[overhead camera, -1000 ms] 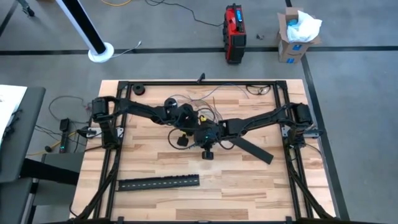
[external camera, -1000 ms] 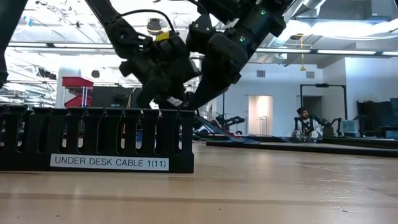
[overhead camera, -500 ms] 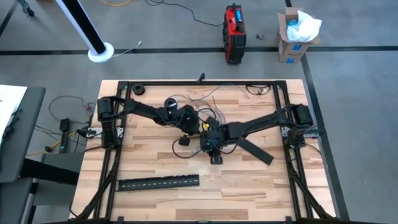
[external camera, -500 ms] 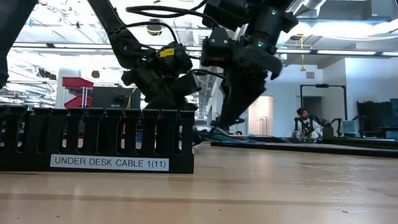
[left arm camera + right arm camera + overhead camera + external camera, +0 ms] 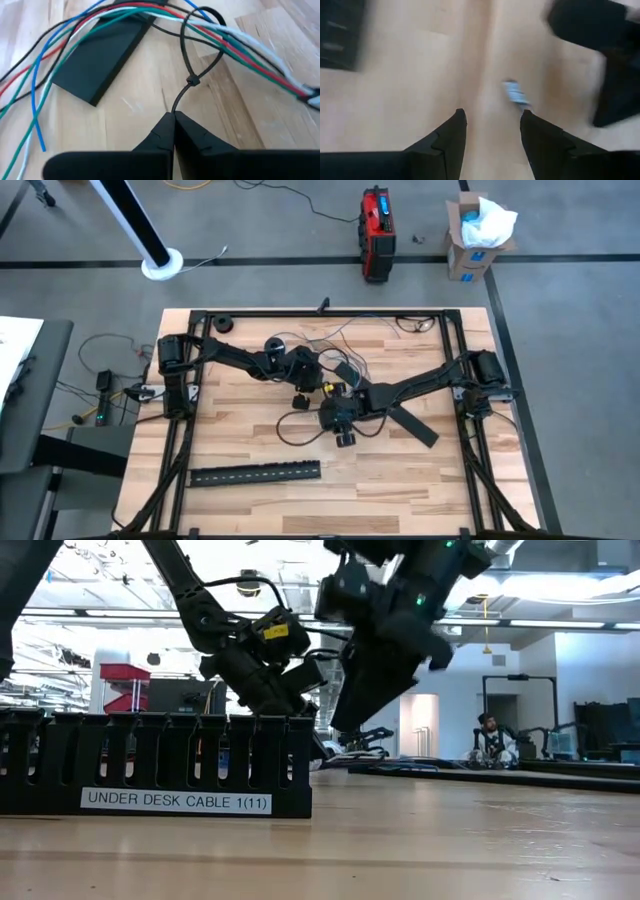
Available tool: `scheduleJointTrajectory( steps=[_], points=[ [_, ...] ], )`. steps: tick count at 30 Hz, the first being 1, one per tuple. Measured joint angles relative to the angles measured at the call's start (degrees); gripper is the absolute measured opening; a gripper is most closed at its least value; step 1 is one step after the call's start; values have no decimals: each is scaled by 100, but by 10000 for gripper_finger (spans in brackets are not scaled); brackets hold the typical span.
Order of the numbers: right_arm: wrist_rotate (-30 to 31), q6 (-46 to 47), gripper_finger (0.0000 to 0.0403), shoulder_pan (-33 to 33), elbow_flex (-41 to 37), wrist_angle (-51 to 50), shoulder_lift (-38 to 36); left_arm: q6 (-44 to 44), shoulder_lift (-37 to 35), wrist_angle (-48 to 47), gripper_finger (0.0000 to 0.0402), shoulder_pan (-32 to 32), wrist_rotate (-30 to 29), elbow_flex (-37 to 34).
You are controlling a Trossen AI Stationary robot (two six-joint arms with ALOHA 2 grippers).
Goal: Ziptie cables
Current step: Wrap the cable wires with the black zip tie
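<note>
The cables (image 5: pixel 240 45), thin blue, red, green, white and black wires, lie in a bundle on the wooden table (image 5: pixel 240 430) near its middle (image 5: pixel 335 345). A black zip tie's loop (image 5: pixel 200 30) stands wide around the bundle, its head (image 5: pixel 192 80) toward my left gripper (image 5: pixel 173 115), which is shut on the tie's tail. That gripper is left of centre in the high view (image 5: pixel 300 397). My right gripper (image 5: pixel 491 122) hovers open over bare wood, just nearer the front edge (image 5: pixel 345 438), with nothing between its fingers. My left gripper pinches the zip tie's free tail (image 5: pixel 176 106) between its two fingertips. The fingers slant down toward the table and lie along the tail. The tail runs straight from them to the head, and the loop beyond it encircles the cable bundle, which rests on the table.
A long black slotted duct (image 5: pixel 255 473) labelled "UNDER DESK CABLE" (image 5: pixel 150 775) lies near the front left. A flat black strip (image 5: pixel 412 420) lies right of centre, partly under the cables (image 5: pixel 100 60). A round roll (image 5: pixel 275 345) sits by the far wires. A small pale bit (image 5: pixel 515 92) lies under my right gripper.
My right gripper has drawn away from my left gripper, toward the table's near edge, and hangs slightly lower. My left gripper has shifted slightly toward the far edge, staying shut.
</note>
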Motion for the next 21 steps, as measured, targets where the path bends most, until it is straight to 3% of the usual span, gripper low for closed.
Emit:
scheduleJointTrajectory(
  steps=[8,21],
  points=[
    [-230,-1715,172,-584,0,-176,-2,152,0,5,0,0,126,0],
    [-1273,-2398,164,-1132,0,-336,-2,211,0,29,0,-4,305,0]
  ],
)
